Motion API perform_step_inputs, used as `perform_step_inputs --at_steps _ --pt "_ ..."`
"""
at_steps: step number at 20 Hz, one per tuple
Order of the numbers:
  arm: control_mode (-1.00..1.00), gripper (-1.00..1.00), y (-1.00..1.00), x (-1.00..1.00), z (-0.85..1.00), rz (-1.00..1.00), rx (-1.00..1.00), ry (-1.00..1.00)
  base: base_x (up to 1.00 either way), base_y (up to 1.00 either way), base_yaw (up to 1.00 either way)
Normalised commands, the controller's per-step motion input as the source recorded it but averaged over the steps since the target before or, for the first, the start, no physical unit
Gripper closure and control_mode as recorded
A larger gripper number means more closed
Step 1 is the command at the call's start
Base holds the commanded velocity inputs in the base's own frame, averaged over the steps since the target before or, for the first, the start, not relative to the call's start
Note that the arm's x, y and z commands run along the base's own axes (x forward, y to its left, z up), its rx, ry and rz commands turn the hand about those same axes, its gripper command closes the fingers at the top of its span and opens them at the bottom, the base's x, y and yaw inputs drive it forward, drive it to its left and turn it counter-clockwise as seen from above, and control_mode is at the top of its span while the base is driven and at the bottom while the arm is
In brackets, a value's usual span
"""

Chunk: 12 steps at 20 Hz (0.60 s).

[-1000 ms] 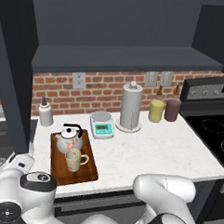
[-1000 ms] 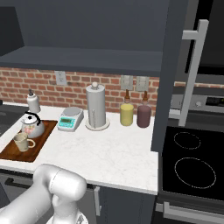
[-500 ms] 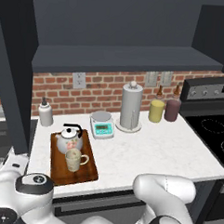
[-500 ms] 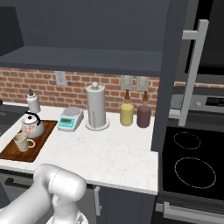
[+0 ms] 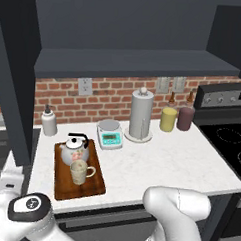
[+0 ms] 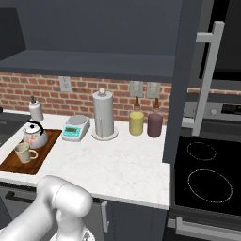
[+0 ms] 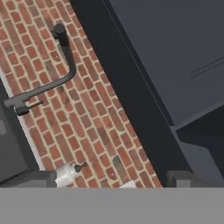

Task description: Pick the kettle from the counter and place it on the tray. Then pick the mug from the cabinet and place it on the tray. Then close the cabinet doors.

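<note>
Two task items sit on the tray (image 5: 64,184) at the left of the desk (image 5: 155,164): the kettle (image 5: 75,151) at its back end and the mug (image 5: 80,171) just in front of it. Both cabinet doors stand swung outward, the left door (image 5: 14,87) beside the tray and the right door (image 6: 181,80) by the stove (image 6: 207,181). Released, the end effector (image 7: 109,186) has its finger tips spread wide apart, facing a brick wall (image 7: 83,131) and a dark faucet (image 7: 52,78), grasping nothing.

I've got a scale (image 5: 110,133) and a steel towel holder (image 5: 141,115) at centre, a yellow canister (image 5: 168,119) beside a maroon one (image 5: 185,118) at three o'clock, a soap bottle (image 5: 49,122) at nine, and a stove (image 6: 207,176) far right. Hand view: a black faucet (image 7: 48,83) against brick.
</note>
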Motion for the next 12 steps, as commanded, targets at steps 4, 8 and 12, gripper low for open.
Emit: perform_step_inputs --at_steps 4,8,12 --pt "-1.0 -1.0 0.13 -0.02 0.33 -0.11 -0.09 -0.07 0.0 0.0 0.0" --pt "-1.0 -1.0 0.18 0.0 0.34 -0.11 -0.12 -0.06 0.0 0.0 0.0" --pt "-1.0 -1.0 0.25 -0.01 0.2 -0.12 -0.14 -0.13 0.0 0.0 0.0"
